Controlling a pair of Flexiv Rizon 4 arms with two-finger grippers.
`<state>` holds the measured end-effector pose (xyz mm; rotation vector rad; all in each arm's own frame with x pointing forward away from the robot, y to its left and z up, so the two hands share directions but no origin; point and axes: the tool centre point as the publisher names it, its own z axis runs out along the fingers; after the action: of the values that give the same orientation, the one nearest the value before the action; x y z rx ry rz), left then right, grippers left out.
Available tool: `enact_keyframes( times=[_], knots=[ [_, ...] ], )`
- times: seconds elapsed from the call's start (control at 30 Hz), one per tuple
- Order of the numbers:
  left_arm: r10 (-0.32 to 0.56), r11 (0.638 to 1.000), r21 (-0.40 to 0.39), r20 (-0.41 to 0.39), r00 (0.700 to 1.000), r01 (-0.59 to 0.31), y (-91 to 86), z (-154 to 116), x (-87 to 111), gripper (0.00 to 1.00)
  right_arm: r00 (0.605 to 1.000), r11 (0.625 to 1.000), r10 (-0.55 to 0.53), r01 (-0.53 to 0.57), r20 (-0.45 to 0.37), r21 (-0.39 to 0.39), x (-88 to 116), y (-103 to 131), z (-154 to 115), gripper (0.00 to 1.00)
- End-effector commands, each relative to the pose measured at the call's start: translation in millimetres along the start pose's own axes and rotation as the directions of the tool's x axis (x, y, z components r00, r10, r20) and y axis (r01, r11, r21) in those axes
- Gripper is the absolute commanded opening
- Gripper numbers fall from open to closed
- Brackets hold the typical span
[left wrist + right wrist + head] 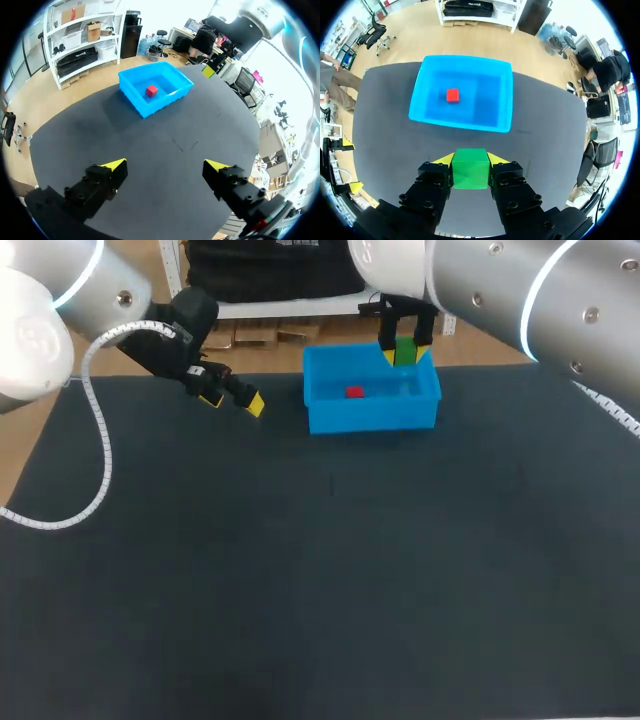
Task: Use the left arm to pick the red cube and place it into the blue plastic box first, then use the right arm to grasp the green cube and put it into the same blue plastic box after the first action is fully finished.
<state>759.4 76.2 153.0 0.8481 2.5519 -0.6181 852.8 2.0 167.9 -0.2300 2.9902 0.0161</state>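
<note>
Green cube (405,350), small, bright. Head view: gripped betw. right fingers (387,338) above far rim of blue box (372,418); red cube (354,392) inside. Left fingers (254,404) beside box, over bench (320,570). Left wrist view: fingers spread apart, empty. Right wrist view: both fingers press cube's sides.

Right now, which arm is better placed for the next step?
Right. Its gripper holds the green cube near the blue box; the red cube lies inside; the left gripper is empty.
</note>
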Motion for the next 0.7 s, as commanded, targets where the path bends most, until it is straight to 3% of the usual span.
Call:
enact_keyframes(
  times=[0.03,0.7],
  knots=[
    [0.002,1.0,0.003,0.004,1.0,-0.002,0.5,0,1.2,1.0,1.0,1.0,0.002,-0.002,0.0,0.002,-14,0,-2,0.0],
    [0.002,1.0,0.003,0.004,1.0,-0.002,0.5,0,1.2,1.0,0.981,0.996,-0.002,0.02,0.196,-0.087,-47,-1,2,0.0]
  ],
)
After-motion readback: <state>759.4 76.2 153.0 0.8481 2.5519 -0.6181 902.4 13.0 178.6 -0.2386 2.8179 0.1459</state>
